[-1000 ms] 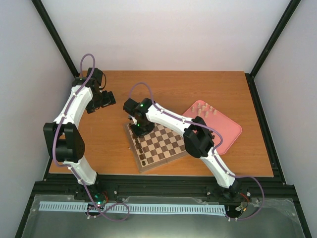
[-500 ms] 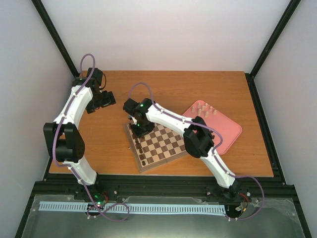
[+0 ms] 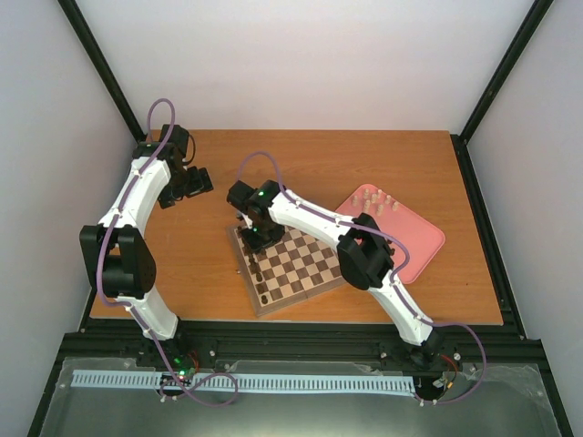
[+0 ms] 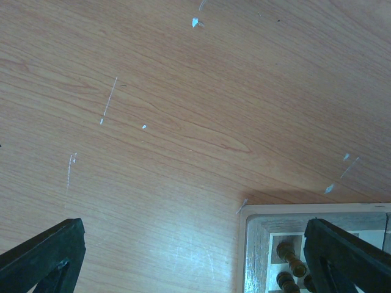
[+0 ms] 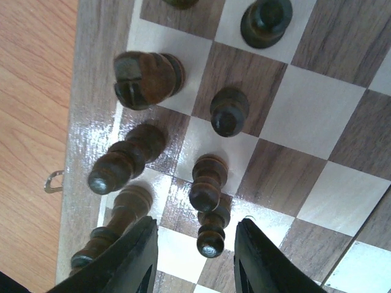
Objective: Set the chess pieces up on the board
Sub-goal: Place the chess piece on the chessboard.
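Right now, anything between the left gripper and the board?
Nothing. Only bare table lies between the left gripper and the board, as the top view shows.

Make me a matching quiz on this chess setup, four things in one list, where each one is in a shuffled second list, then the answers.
1. dark chess pieces
2. cream chess pieces
3. left tool
4. right tool

A. on the pink tray
B. above bare table by the board corner
C. standing on the board
D. low over the board, fingers either side of a dark piece

Pairs: 1-C, 2-A, 3-B, 4-D
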### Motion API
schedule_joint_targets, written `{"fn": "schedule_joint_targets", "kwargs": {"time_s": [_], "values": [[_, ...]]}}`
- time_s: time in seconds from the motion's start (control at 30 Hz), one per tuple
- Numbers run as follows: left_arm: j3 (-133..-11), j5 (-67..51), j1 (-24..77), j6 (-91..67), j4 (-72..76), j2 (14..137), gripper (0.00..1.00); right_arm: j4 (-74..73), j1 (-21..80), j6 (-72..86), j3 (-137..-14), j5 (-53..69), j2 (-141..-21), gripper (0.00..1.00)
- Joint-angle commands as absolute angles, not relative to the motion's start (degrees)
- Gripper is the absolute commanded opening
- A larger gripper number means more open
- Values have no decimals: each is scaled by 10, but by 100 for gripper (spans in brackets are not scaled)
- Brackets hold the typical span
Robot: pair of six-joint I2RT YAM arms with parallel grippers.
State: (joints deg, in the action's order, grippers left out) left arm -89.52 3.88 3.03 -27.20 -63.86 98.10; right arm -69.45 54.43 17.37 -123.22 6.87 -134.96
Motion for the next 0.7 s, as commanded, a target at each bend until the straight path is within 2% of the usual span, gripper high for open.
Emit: {"fn": "schedule_joint_targets", "kwargs": {"time_s": [0.0, 0.23, 0.67], "values": [[-917, 44, 34, -269, -636, 981, 100, -696, 541, 174, -1214, 74, -1342, 36], [-916, 45, 34, -270, -636, 982, 100, -660, 532, 175, -1169, 104, -1296, 39], [-917, 45, 34, -269, -637, 983, 100, -635, 508, 180, -1157, 171, -1301, 38]]}}
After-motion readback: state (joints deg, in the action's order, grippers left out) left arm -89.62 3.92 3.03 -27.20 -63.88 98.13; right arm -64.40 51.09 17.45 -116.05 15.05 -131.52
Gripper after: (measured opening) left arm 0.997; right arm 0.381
